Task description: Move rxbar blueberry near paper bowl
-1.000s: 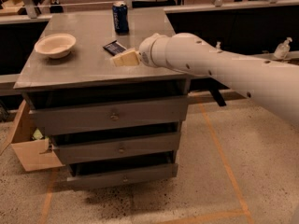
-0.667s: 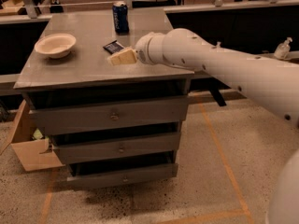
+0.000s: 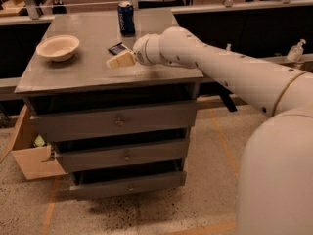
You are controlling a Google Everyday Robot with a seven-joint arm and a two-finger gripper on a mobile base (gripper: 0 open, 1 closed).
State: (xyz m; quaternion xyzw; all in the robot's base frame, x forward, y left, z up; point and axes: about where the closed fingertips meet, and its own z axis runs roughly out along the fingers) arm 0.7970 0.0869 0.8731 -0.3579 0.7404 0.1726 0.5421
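The rxbar blueberry (image 3: 117, 48) is a small dark navy wrapper lying flat on the grey cabinet top (image 3: 93, 75), near its middle. My gripper (image 3: 119, 60) is low over the top, just in front of the bar and at its near edge, at the end of the white arm (image 3: 220, 67) that reaches in from the right. I cannot tell whether it touches the bar, and part of the bar may be hidden behind it. The paper bowl (image 3: 57, 47) is a shallow cream bowl at the left of the top, about a hand's width from the gripper.
An upright blue drink can (image 3: 126, 17) stands at the back of the top, behind the bar. The cabinet has three drawers (image 3: 117, 123) below. A cardboard box (image 3: 29, 155) sits on the floor at the left. A dark counter with a bottle (image 3: 296, 50) is at the right.
The arm has reached further left across the cabinet top, bringing the gripper closer to the bar's near edge. The bar, bowl and can have not moved.
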